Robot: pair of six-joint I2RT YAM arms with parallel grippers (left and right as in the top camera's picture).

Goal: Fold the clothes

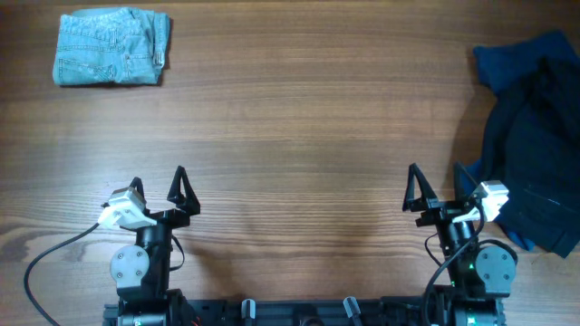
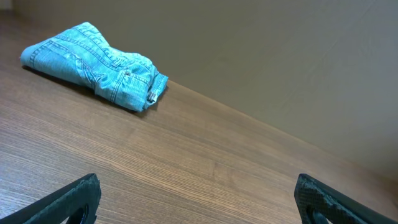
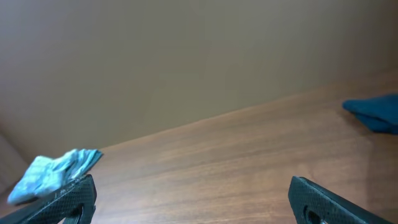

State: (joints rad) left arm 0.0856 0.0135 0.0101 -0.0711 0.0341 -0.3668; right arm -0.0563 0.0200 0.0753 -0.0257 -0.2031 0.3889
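The dark pile (image 1: 535,145) runs off the overhead frame at 3 o'clock. In the right wrist view the shorts (image 3: 53,171), at 8 o'clock, are blurred, their lower edge behind a finger (image 3: 71,198); the pile is cropped at 3 o'clock.

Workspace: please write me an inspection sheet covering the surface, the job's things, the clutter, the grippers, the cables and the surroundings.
Surface: wooden table, bare in the middle.
Job's things: light blue denim shorts, a compact bundle at the far left corner.
Clutter: dark navy fabric pile, at the right edge.
Grippers: left gripper and right gripper both open, holding nothing, near the bases.
Cables: black cable loops in the air beside the left arm.
Surroundings: plain wall behind the table.
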